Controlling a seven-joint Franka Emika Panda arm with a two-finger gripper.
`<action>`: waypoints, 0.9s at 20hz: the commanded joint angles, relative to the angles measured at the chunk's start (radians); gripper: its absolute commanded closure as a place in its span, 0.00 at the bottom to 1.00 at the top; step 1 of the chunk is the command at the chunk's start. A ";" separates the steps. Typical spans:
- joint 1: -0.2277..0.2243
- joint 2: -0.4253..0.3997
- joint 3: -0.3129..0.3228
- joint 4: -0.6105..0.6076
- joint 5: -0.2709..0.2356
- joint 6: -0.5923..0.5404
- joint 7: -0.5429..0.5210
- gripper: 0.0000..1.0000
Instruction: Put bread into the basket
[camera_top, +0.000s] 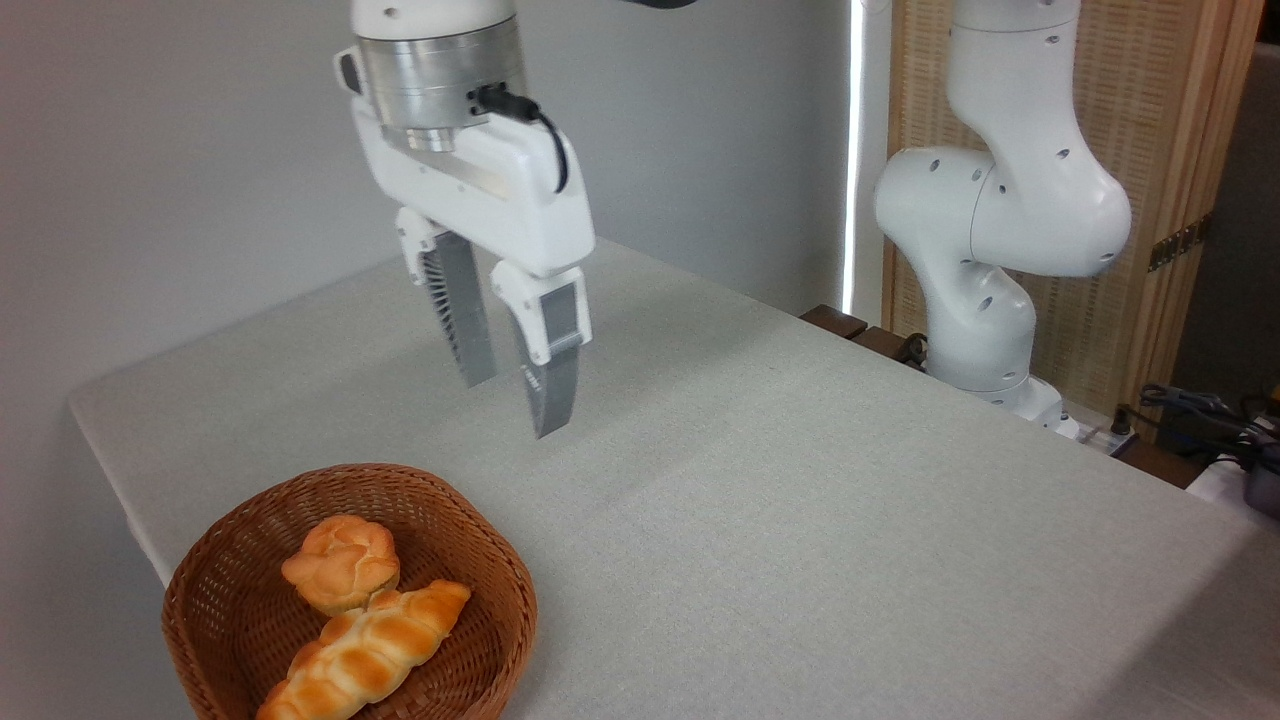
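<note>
The bread lies inside the basket, at the lower left of the frame. It rests slantwise, with one pointed end up near the right side of the basket and the other end down at the near rim, where the frame cuts it off. A small round bun sits just behind it, and the two are touching.

The gripper hangs in the air in the upper middle of the frame, above the bench and a little behind the basket. Its jaws are fully open and hold nothing. The arm's base stands at the right.

To my judgement the task is already done, since the loaf is in the basket and the jaws are empty. What remains is only to move away.

The risks from here are small:
- If the gripper comes down or forward, a jaw tip could strike the far rim and push the light basket toward the near bench edge, which is close.
- The lower end of the loaf seems to lean on the near rim. I cannot tell whether it overhangs, but a knock could roll it out.
- A touch on the bun could shift the loaf too.
</note>
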 joint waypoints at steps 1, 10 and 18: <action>-0.012 -0.043 0.011 -0.059 -0.021 0.006 0.013 0.00; -0.130 -0.046 0.114 -0.055 -0.018 -0.031 0.013 0.00; -0.197 -0.046 0.174 -0.054 -0.005 -0.031 0.002 0.00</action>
